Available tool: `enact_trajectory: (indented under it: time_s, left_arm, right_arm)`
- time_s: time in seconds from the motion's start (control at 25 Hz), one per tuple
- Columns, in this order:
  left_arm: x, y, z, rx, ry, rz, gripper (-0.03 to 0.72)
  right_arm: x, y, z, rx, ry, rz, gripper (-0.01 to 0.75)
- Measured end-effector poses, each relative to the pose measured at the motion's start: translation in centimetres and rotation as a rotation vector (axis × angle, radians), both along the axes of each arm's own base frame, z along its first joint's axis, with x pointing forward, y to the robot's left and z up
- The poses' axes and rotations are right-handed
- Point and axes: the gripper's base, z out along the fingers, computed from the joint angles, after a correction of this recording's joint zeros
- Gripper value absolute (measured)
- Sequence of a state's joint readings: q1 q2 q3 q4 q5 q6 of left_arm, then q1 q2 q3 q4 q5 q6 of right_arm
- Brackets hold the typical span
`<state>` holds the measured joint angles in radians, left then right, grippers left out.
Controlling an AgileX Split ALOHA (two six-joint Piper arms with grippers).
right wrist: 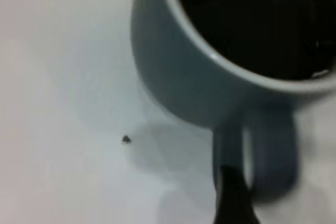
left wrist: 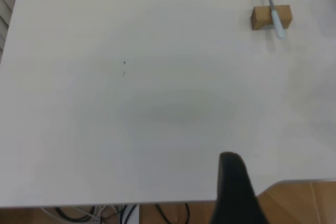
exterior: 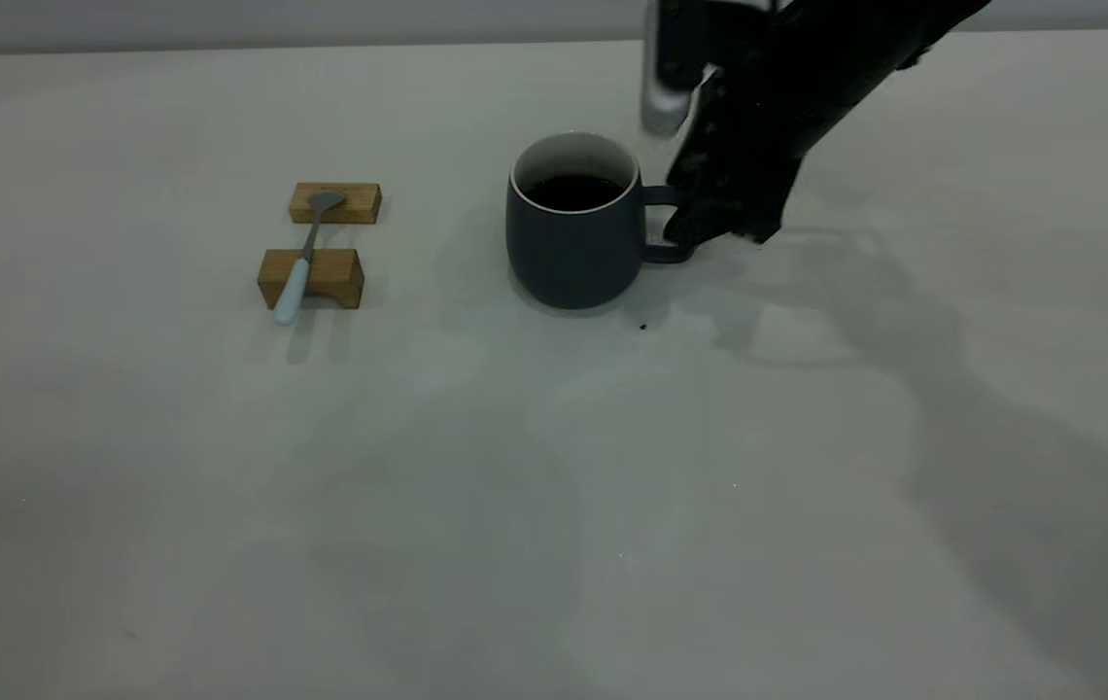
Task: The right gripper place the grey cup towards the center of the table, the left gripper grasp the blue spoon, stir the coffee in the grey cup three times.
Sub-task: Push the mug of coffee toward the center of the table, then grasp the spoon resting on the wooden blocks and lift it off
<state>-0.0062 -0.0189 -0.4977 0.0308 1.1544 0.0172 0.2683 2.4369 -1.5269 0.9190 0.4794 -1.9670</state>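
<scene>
Grey cup [exterior: 573,243] is your landmark: it stands upright on the table [exterior: 554,506], in the far half and about midway across, with its loop handle turned toward the right arm. The table is the biggest thing you see, a wide, plain pale matte top. Soft shadows of the arms lie across it, the darkest spreading out from the cup's handle side. Beyond the table's far edge runs a pale wall. In the left wrist view the near edge shows, with a wooden floor and some dark cables below it.

The right gripper [exterior: 700,228] reaches down from the far right corner and sits at the cup's handle; you cannot tell from these pictures whether its jaws are closed on the handle or only beside it. In the left wrist view only one dark finger of the left gripper [left wrist: 234,192] shows, over the table's near edge and well apart from the cup, so its opening is also unclear.

Coffee [exterior: 573,191] lies dark and flat inside the cup's white wall.

Well to the cup's left, two wooden blocks [exterior: 311,277] stand one behind the other, and the blue spoon [exterior: 303,255] rests across them, bowl on the farther block, handle overhanging the nearer one.

A dark speck [exterior: 642,327] sits just in front of the cup's handle.
</scene>
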Motion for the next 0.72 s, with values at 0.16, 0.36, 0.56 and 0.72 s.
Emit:
enact_trajectory:
  time_s: [0.16,0.36,0.56,0.72]
  left_arm:
    - [0.0,0.0,0.0,0.0,0.0,0.0,0.544]
    - [0.0,0.0,0.0,0.0,0.0,0.0,0.544]
    - [0.0,0.0,0.0,0.0,0.0,0.0,0.544]
    - [0.0,0.0,0.0,0.0,0.0,0.0,0.544]
  right_arm:
    - [-0.7,-1.8,3.8,0.08,0.074,-0.089,0.5]
    - [-3.4,-4.0,11.1,0.347,0.389,-0.544,0.5]
    - [-8.6,-7.8,16.6,0.422,0.595,-1.036,0.5]
    - [-15.4,-10.0,20.4,0.264,0.512,-1.117,0.5]
